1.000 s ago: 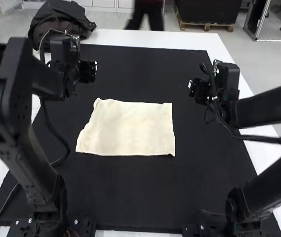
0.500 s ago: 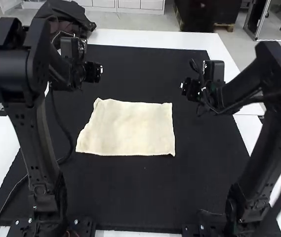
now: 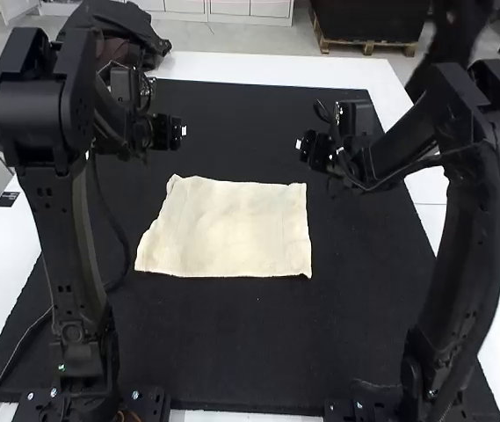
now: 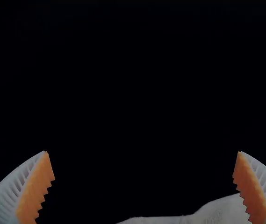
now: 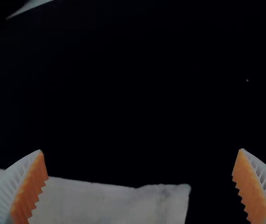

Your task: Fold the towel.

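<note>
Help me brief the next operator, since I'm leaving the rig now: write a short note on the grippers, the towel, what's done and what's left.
Left gripper: open and empty, just beyond the towel's far left corner.
Right gripper: open and empty, just beyond the far right corner.
Towel: lying flat on the black mat, its left side slanting and its far edge a little wavy.
Done: the towel is spread out; no fold can be made out in it.
Left: the folding itself, probably starting by gripping the two far corners.
</note>
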